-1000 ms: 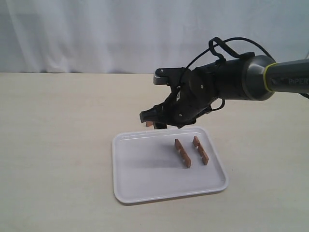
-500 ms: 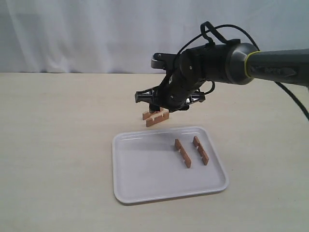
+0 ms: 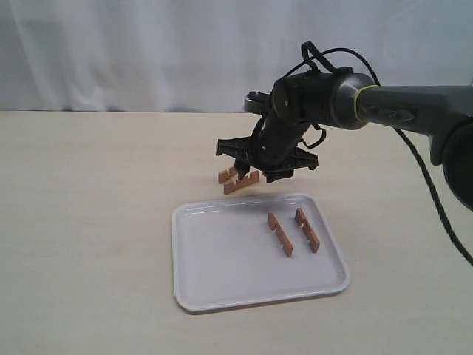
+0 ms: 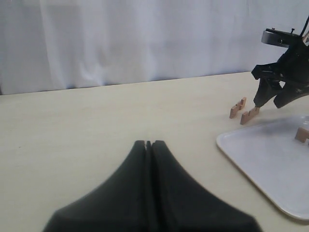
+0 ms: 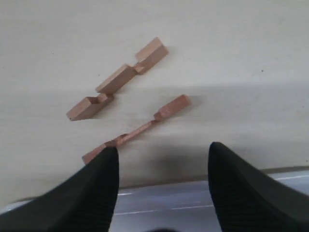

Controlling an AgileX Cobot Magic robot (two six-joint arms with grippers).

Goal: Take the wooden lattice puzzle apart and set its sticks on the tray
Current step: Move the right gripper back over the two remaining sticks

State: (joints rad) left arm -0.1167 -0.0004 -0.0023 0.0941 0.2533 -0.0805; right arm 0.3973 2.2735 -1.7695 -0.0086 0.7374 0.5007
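Observation:
The wooden lattice puzzle shows only as separate sticks. Two sticks (image 3: pixel 279 234) (image 3: pixel 307 229) lie side by side on the white tray (image 3: pixel 222 259). Two more sticks (image 3: pixel 241 183) (image 3: pixel 228 175) lie apart on the table just behind the tray's back rim. My right gripper (image 3: pixel 260 171) hangs open right above them with nothing between its fingers. In the right wrist view the nearer stick (image 5: pixel 145 126) runs past one fingertip (image 5: pixel 104 164), and the farther stick (image 5: pixel 118 79) lies beyond. My left gripper (image 4: pixel 148 143) is shut and empty, high over bare table far from the tray.
A white curtain (image 3: pixel 148 52) closes off the back of the pale table (image 3: pixel 81 222). The right arm's cable (image 3: pixel 436 200) loops down at the right side. From the left wrist view the right gripper (image 4: pixel 269 102) and the tray (image 4: pixel 260 159) are off to one side.
My right gripper has come down, turned at the wrist and shifted back from the tray, uncovering the two sticks on the table. It stayed open. The sticks on the tray have not moved.

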